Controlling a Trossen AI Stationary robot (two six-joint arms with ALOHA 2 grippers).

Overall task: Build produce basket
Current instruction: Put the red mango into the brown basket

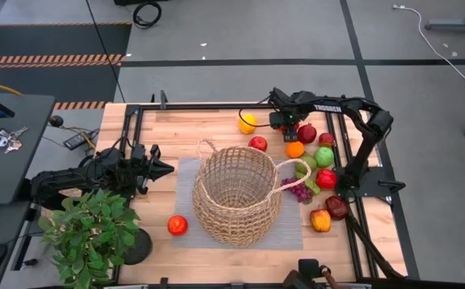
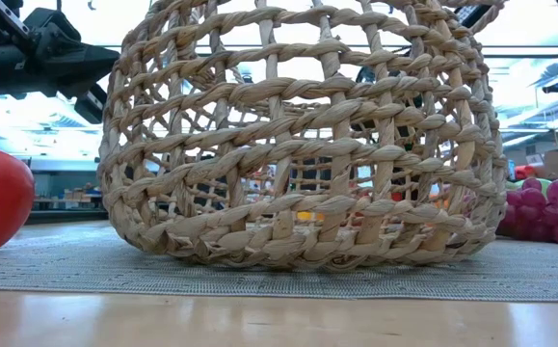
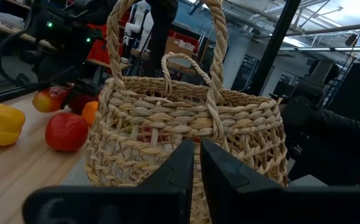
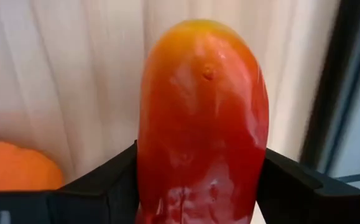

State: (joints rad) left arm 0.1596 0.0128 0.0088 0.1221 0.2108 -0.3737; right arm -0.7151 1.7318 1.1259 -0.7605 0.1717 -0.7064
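Pinching a smooth red-orange fruit between narrow fingers, the right gripper risks letting it slip before reaching the wicker basket, while the left gripper waits closed.

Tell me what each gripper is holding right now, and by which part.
The right gripper clamps a red-orange elongated toy fruit across its sides, one finger on each flank. The left gripper, beside the round tan wicker basket, is shut on nothing.

A potted plant beside a grey mat.
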